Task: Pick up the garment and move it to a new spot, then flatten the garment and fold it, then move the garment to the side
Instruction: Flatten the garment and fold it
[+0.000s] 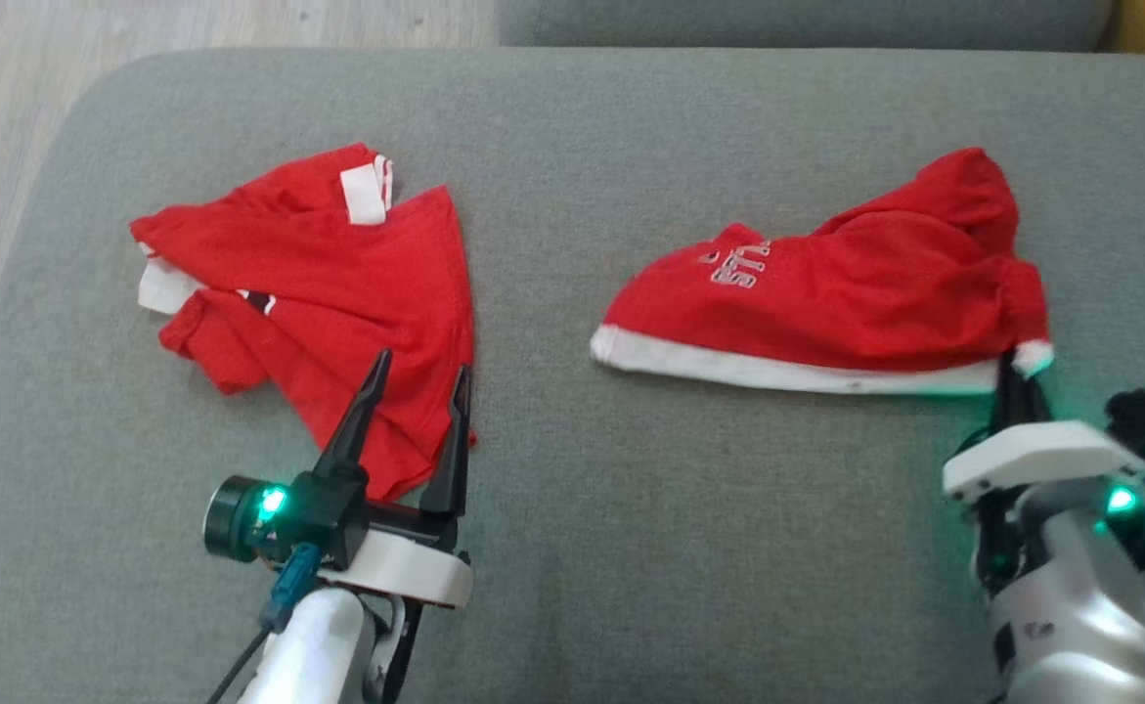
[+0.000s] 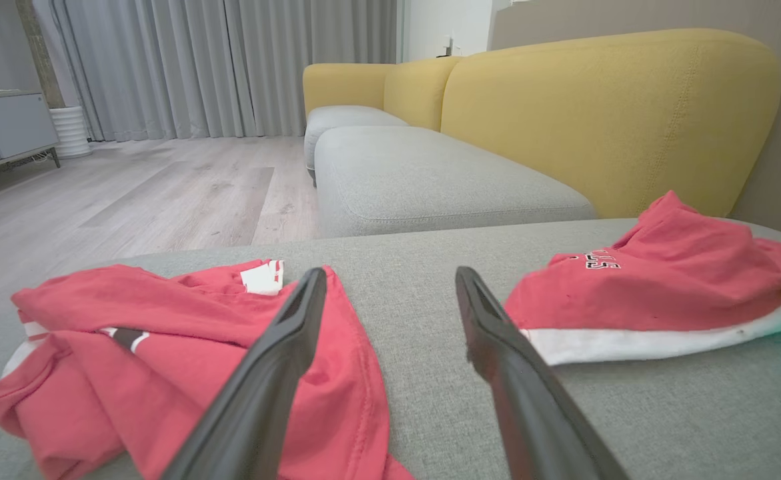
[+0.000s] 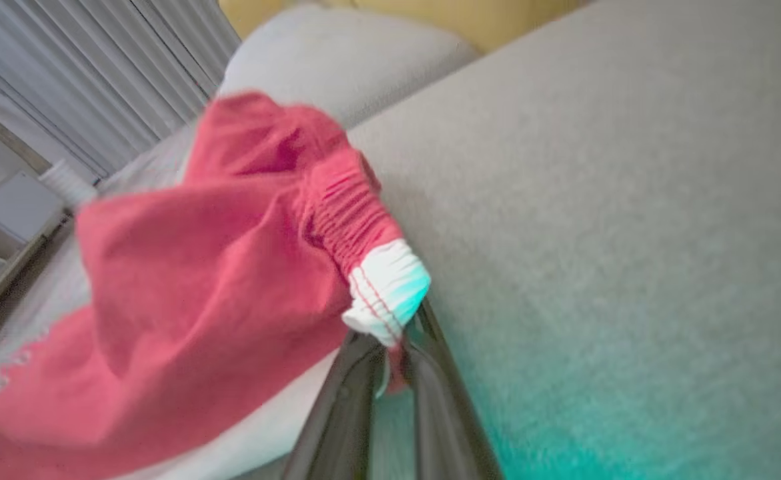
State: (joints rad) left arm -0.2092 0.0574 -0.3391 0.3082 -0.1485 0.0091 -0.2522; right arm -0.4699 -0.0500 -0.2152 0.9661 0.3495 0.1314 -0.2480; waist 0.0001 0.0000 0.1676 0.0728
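Two crumpled red garments lie on the grey sofa cushion (image 1: 631, 508). The right garment (image 1: 856, 284) (image 2: 663, 287) (image 3: 197, 267) has a white hem and pale lettering. My right gripper (image 1: 1014, 376) (image 3: 390, 337) is shut on its near right corner, at the white gathered cuff (image 3: 390, 293). The left garment (image 1: 337, 284) (image 2: 163, 333) has white trim. My left gripper (image 1: 422, 364) (image 2: 390, 275) stands open just above that garment's near tip, with one finger over the red cloth and the other over bare cushion.
The cushion's rounded left edge (image 1: 34, 244) drops to a pale wood floor (image 1: 5, 117). Behind it lie another grey seat (image 2: 417, 180) and yellow sofa backs (image 2: 603, 113). A bare strip of cushion separates the two garments.
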